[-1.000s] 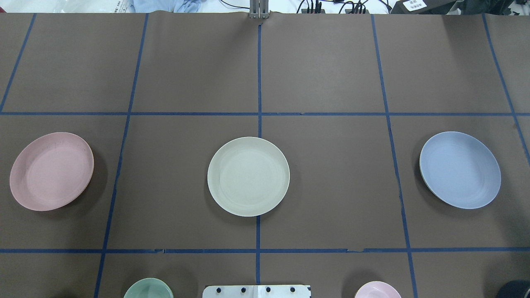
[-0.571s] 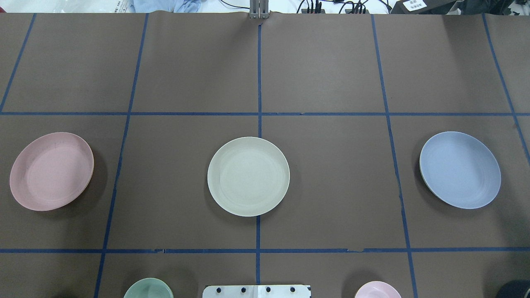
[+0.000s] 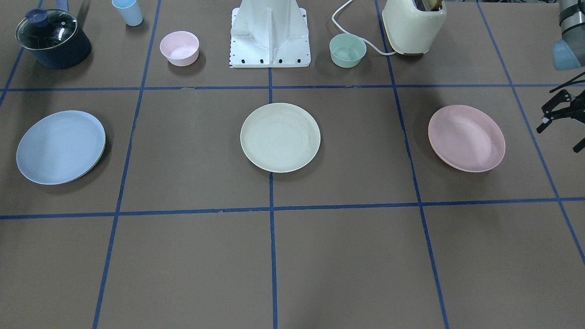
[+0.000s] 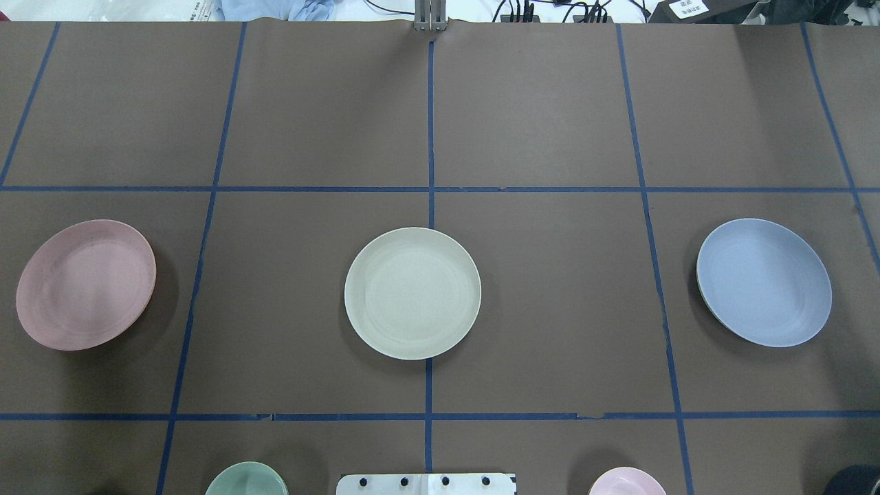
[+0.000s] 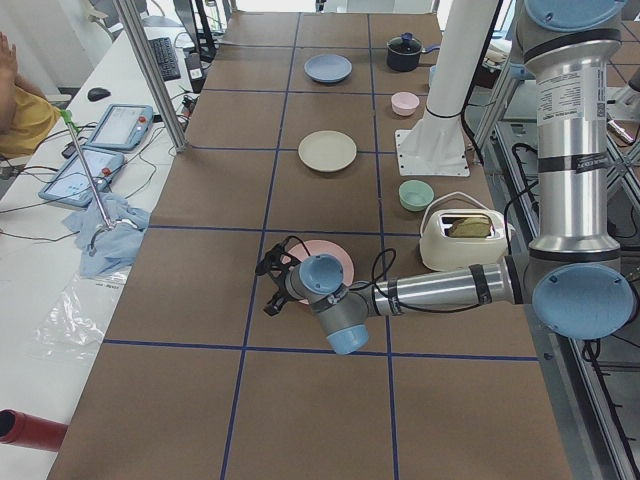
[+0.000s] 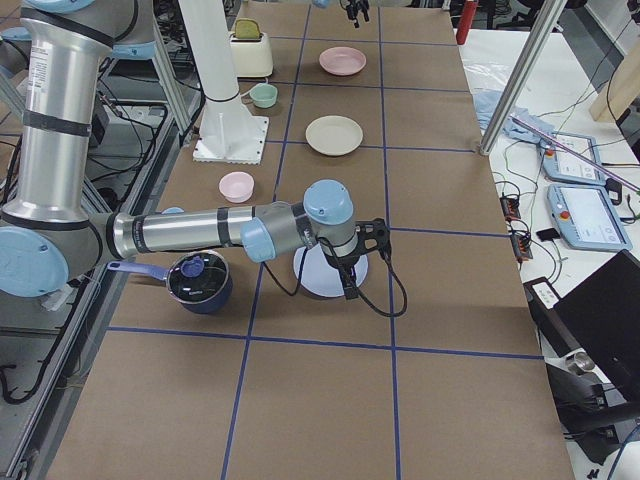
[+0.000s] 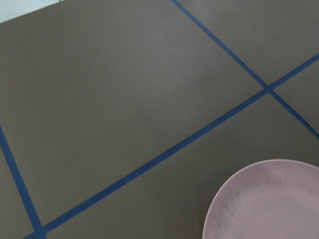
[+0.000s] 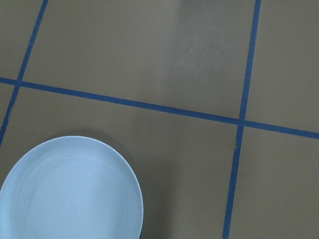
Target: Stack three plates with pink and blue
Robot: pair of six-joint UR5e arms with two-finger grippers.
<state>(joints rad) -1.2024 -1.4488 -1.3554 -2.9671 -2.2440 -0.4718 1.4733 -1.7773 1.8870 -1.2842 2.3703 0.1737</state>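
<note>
Three plates lie apart in one row on the brown table. The pink plate [image 4: 86, 284] is on my left, the cream plate [image 4: 412, 293] in the middle, the blue plate [image 4: 763, 282] on my right. My left gripper [image 3: 560, 137] hovers open and empty just outside the pink plate [image 3: 466, 138]; its wrist view shows the plate's rim [image 7: 269, 204]. My right gripper [image 6: 362, 258] hangs over the outer side of the blue plate [image 6: 315, 280]. It is open. Its wrist view shows the blue plate [image 8: 70, 191].
Along the robot's edge stand a lidded dark pot [image 3: 52, 39], a blue cup [image 3: 128, 11], a pink bowl [image 3: 179, 48], the white robot base [image 3: 269, 36], a green bowl [image 3: 348, 50] and a cream toaster [image 3: 413, 25].
The pink plate now looks darker, as if under a shadow. None of the three plates has moved.
</note>
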